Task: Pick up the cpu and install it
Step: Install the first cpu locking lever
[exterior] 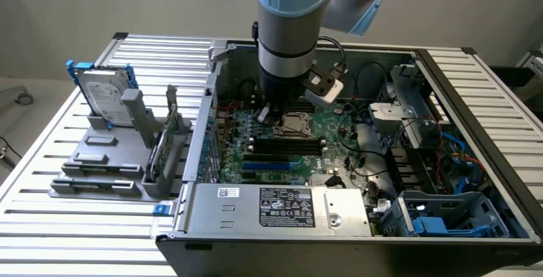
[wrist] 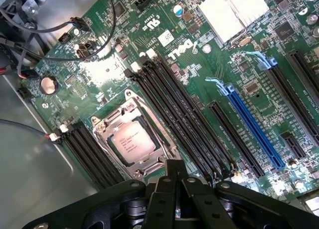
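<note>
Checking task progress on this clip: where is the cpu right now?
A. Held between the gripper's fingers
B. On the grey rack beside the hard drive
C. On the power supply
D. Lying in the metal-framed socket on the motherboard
D: the cpu lies flat inside the socket frame on the motherboard, while the gripper is shut above it, holding nothing.

We are reading the white "DELL" logo printed on the green motherboard (wrist: pixel 164 64) in the wrist view, set between the memory slots and the silver heatsink. We are seeing printed lines on the cpu (wrist: pixel 130 141) seated in its socket, on the white label of the hard drive (exterior: pixel 105 93) and on the black label of the power supply (exterior: pixel 286 205), but we are finding none of them legible.
</note>
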You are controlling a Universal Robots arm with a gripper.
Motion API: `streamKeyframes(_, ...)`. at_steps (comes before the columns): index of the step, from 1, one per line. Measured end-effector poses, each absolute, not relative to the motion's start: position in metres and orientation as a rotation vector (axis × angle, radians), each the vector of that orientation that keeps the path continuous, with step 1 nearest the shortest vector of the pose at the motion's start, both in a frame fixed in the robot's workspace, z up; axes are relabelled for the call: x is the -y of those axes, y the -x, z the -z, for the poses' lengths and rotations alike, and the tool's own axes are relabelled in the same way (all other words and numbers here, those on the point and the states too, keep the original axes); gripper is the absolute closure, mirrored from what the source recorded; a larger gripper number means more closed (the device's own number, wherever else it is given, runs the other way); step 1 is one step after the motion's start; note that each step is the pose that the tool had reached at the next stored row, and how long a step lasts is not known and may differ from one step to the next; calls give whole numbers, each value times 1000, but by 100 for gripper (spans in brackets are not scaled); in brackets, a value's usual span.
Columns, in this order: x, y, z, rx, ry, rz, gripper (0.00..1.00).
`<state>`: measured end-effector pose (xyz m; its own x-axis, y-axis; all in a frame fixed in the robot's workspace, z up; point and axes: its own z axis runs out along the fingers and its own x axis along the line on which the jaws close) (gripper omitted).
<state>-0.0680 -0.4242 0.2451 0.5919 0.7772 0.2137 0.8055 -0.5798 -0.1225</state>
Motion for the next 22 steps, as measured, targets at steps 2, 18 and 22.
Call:
streamKeyframes(2,424,69,-244,1317,2614,202,89)
streamKeyframes(18,418,77,-229,1320,2619,198,89)
streamKeyframes(22,418,79,-225,1323,2624,194,89)
